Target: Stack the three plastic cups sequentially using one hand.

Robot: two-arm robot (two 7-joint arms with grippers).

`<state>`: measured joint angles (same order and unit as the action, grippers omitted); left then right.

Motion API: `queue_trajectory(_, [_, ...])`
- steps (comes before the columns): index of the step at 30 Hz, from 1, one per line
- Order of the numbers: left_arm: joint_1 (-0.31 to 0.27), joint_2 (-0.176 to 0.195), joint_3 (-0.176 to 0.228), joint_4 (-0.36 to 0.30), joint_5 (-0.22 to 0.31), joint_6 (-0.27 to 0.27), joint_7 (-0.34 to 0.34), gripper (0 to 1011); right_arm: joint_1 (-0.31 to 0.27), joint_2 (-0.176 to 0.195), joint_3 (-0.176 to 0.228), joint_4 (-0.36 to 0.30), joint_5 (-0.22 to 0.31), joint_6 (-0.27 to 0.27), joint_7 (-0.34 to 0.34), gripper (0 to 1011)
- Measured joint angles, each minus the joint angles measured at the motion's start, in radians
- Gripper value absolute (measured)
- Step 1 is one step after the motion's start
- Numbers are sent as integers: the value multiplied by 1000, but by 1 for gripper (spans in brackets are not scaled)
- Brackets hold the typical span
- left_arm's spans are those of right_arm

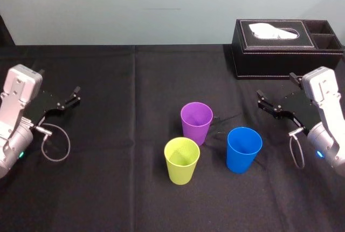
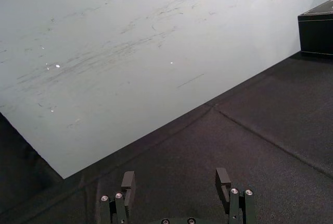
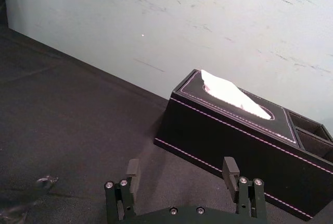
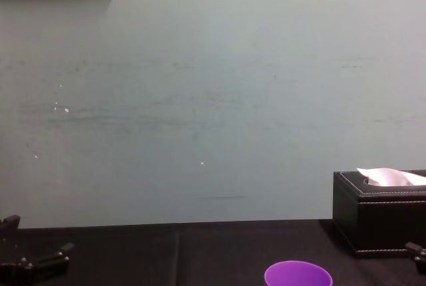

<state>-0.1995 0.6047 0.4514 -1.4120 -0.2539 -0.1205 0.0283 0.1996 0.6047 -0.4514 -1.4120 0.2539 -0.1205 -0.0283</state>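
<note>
1. The purple cup (image 1: 196,121), the yellow-green cup (image 1: 181,159) and the blue cup (image 1: 243,149) are seen standing apart, unstacked, at the lower centre of the head view.
2. The right gripper (image 3: 180,168) is held at the right edge and the left gripper (image 2: 175,177) at the left edge, both spread wide and empty.
3. Stacking is judged not yet begun. One cup is to be reached, pinched at its rim and lowered into another.

A table (image 1: 97,189) covered in black cloth carries three plastic cups, all upright, grouped near its middle. The purple cup (image 1: 196,122) stands farthest back, the yellow-green cup (image 1: 181,160) close in front of it and slightly left, and the blue cup (image 1: 243,149) to the right, apart from both. A black tissue box (image 1: 285,54) with white tissue at its top sits at the far right, by the pale wall.
</note>
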Motion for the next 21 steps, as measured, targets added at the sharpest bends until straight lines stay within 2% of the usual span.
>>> queue_trajectory(21, [0,0,0,0,0,0,0,1011,0,0,0,0,0,0,0,1003])
